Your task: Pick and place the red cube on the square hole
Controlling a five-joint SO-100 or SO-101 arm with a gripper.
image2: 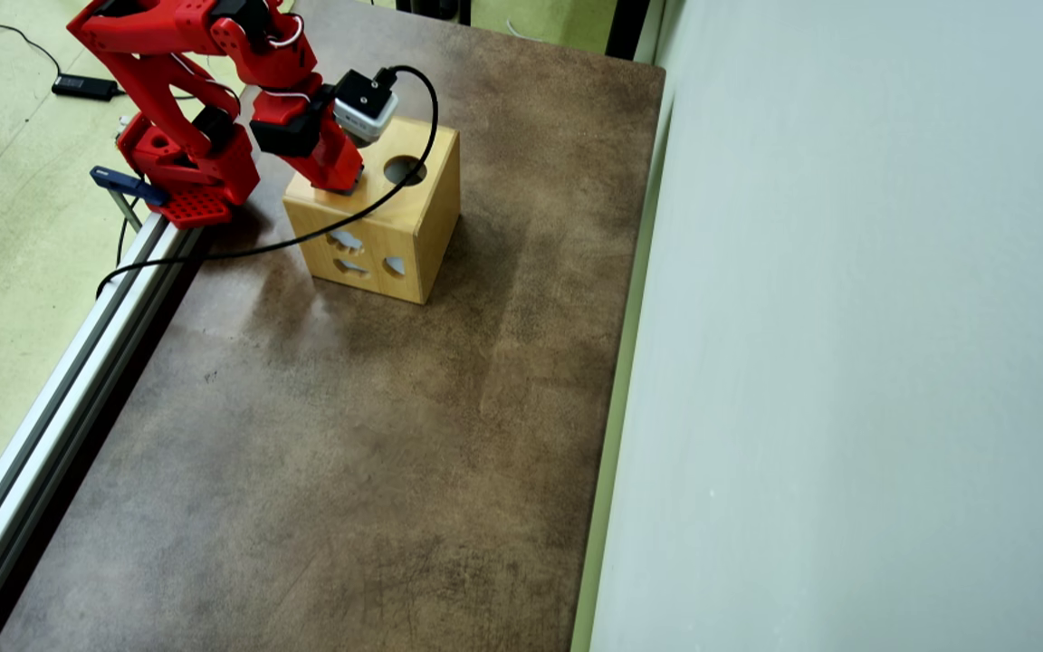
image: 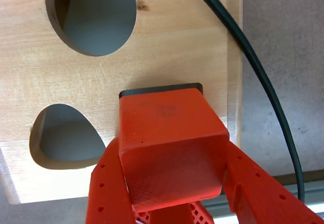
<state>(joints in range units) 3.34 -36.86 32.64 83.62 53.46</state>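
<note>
While the end effector [image: 172, 183] grips it, the red cube [image: 169, 133] covers the square hole [image: 162, 90].

surface: mottled brown table [image2: 349, 435] | on it: light wooden box [image2: 395, 244], black cable [image2: 241, 249]

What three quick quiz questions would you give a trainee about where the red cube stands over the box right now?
1. True or false: the gripper grips the red cube.
2. In the wrist view, which cutout in the wooden box does the cube mostly cover: A round hole, B rounded-triangle hole, C square hole?
3. What dark line crosses the box's right edge in the wrist view?

Key: 1 true, a finger presses each side. 2 C, only a dark strip shows above the cube. 3 The black cable.
</note>
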